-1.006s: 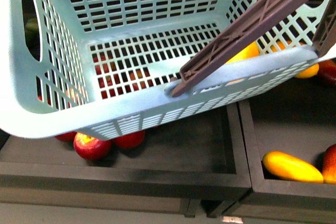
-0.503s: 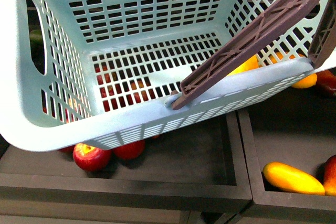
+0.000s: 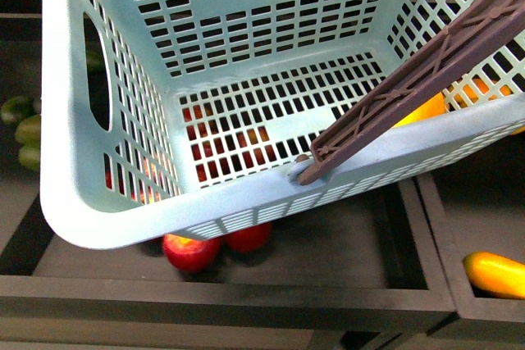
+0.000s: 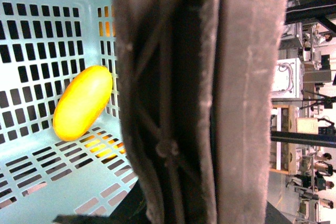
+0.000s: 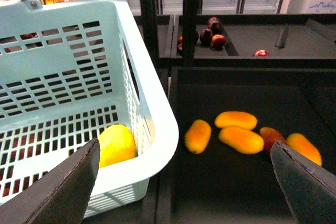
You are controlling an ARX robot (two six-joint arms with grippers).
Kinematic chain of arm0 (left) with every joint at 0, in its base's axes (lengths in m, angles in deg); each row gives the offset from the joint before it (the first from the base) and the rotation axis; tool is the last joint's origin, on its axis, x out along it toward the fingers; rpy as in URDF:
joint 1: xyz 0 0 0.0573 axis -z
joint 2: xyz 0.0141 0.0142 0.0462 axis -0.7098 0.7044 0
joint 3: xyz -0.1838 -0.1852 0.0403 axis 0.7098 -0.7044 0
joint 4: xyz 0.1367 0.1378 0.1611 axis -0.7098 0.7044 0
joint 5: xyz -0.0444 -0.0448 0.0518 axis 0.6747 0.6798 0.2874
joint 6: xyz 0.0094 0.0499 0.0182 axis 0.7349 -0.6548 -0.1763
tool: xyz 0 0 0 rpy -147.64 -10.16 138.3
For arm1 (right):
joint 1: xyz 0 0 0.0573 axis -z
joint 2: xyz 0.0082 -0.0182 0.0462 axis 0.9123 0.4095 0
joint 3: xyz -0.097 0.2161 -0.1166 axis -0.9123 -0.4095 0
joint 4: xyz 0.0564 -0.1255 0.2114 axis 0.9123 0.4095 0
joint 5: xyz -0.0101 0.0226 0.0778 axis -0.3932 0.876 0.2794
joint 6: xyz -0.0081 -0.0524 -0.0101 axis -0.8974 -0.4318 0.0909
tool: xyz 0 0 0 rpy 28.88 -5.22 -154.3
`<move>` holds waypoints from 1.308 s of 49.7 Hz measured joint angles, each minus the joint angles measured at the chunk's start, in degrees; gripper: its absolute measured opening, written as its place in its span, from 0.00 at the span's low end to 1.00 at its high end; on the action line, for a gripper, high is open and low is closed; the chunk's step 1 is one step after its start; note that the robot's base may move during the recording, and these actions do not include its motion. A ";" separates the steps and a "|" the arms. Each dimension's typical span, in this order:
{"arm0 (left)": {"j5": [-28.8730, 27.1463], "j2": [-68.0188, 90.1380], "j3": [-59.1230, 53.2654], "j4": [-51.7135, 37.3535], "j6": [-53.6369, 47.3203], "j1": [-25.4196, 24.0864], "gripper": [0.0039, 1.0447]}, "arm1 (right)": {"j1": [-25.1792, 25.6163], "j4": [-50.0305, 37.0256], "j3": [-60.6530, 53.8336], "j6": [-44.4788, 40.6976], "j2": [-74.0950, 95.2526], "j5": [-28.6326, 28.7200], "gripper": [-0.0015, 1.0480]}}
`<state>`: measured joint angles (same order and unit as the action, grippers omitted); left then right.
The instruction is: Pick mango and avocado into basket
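Note:
The light teal basket (image 3: 246,202) hangs tilted over the dark bins and fills the front view. My left gripper (image 4: 194,182) is shut on its brown handle (image 4: 210,98), which hides the fingers. A yellow mango (image 4: 83,102) lies inside the basket in a corner (image 5: 116,144), half hidden behind the handle in the front view (image 3: 422,111). My right gripper (image 5: 186,182) is open beside the basket rim (image 5: 157,129), above a bin holding several loose mangoes (image 5: 241,139). Green avocados (image 3: 26,130) lie in a bin at the far left, outside the basket.
Red apples (image 3: 193,252) lie in the bin under the basket. Another mango (image 3: 496,275) lies in the bin at the lower right. Black bin walls (image 3: 426,227) divide the shelf. Dark red fruit (image 5: 212,38) sit in a farther bin.
In the front view the basket has shifted right, uncovering the green fruit at the left. The lower-right mango appears nearer the frame's edge.

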<state>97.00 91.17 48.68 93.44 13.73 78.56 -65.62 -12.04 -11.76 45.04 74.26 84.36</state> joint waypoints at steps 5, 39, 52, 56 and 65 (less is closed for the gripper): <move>-0.46 0.00 0.00 0.00 -0.04 0.00 0.14 | 0.02 0.00 -0.04 0.00 -0.13 0.02 0.92; -0.98 0.00 -0.02 0.00 -0.50 -0.57 0.14 | -0.07 0.11 -0.15 -0.02 0.00 0.24 0.92; -1.55 0.00 -0.04 0.00 -0.76 -0.68 0.14 | -0.09 0.11 -0.11 -0.02 -0.09 0.20 0.92; -1.31 0.00 -0.04 0.00 -0.61 -0.66 0.14 | -0.11 0.11 -0.11 0.00 -0.07 0.17 0.92; -1.29 0.00 -0.04 0.00 -0.57 -0.66 0.14 | -0.13 0.11 -0.11 -0.02 -0.13 0.17 0.92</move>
<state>95.71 91.17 48.63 93.44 13.16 77.90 -65.75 -11.93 -11.87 45.01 74.13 84.53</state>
